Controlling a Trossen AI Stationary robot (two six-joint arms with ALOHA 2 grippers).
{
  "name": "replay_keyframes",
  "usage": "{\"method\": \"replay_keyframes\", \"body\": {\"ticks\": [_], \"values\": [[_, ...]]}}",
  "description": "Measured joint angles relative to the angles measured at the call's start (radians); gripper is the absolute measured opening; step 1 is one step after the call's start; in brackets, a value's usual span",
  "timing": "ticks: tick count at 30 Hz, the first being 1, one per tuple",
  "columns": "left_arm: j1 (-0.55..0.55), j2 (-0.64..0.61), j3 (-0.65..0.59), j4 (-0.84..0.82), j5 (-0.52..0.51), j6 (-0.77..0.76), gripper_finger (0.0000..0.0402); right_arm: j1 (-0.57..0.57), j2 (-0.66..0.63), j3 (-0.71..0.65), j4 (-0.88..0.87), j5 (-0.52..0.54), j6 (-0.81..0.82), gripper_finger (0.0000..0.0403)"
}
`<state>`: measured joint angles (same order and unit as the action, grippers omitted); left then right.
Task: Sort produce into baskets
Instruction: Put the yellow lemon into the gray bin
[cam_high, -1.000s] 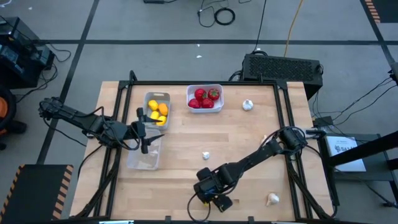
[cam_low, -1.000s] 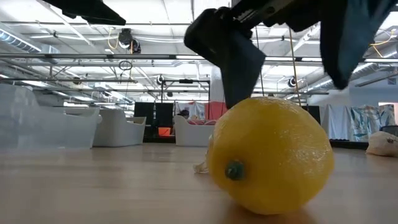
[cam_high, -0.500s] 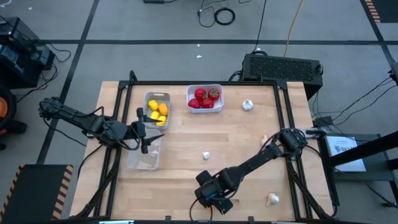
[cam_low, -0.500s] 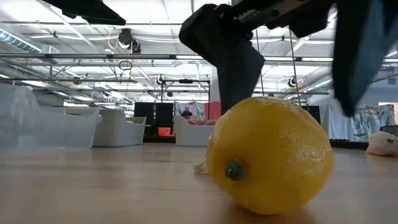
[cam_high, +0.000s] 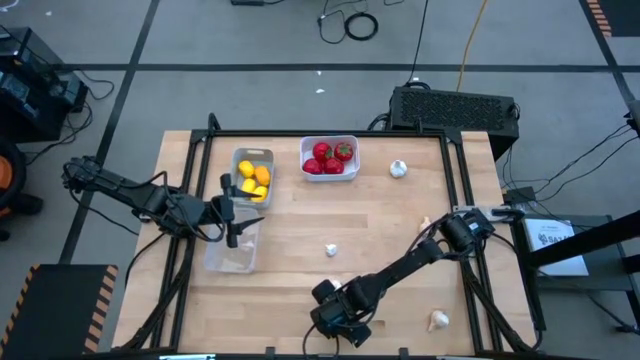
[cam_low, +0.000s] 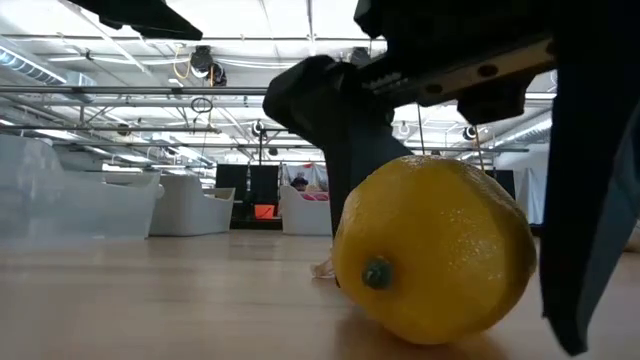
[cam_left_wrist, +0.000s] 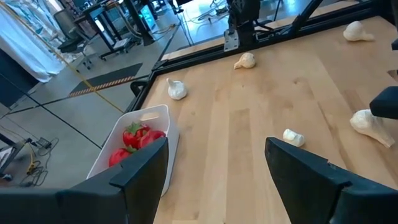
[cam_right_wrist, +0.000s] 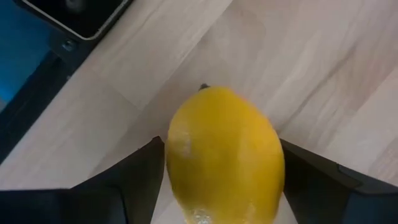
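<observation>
Right wrist view: the right gripper (cam_right_wrist: 217, 180) straddles a yellow lemon (cam_right_wrist: 222, 155) lying on the table (cam_right_wrist: 311, 56) near its front edge, 1 finger on each side, spread and not yet clamped, so this fruit is judged unsorted. Beyond it, 5 garlic bulbs lie loose, the nearest (cam_high: 438, 320) beside that gripper. Farther off, the left gripper (cam_high: 232, 220) waits with fingers released over the clear basket (cam_high: 232, 250), which appears empty. Farthest, the grey basket (cam_high: 252, 158) holds yellow and orange fruit; the white basket (cam_high: 330, 142) holds the red fruit.
</observation>
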<state>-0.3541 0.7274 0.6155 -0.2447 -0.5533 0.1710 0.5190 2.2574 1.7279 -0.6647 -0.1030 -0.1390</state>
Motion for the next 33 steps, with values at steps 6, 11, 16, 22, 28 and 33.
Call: {"method": "replay_keyframes", "body": {"ticks": [6, 11, 16, 22, 28, 33], "values": [[0.017, 0.006, 0.000, 0.000, 0.002, 0.000, 0.0274, -0.001, -0.005, 0.000, 0.004, -0.002, 0.021, 0.0235], [0.028, 0.006, 0.000, 0.000, 0.005, -0.006, 0.0274, -0.003, -0.006, 0.000, 0.003, -0.002, 0.022, 0.0191], [0.028, 0.006, 0.000, 0.000, 0.008, -0.006, 0.0274, -0.021, -0.011, 0.064, -0.067, 0.002, 0.019, 0.0193], [0.028, 0.006, 0.000, -0.003, 0.010, -0.014, 0.0273, -0.081, -0.014, 0.220, -0.191, 0.136, -0.095, 0.0205], [0.028, 0.006, 0.000, -0.060, 0.001, -0.099, 0.0273, -0.226, -0.015, 0.285, -0.196, 0.344, -0.298, 0.0204], [0.028, 0.006, 0.000, -0.158, -0.304, -0.237, 0.0273, -0.429, -0.015, 0.284, -0.143, 0.345, -0.344, 0.0204]]}}
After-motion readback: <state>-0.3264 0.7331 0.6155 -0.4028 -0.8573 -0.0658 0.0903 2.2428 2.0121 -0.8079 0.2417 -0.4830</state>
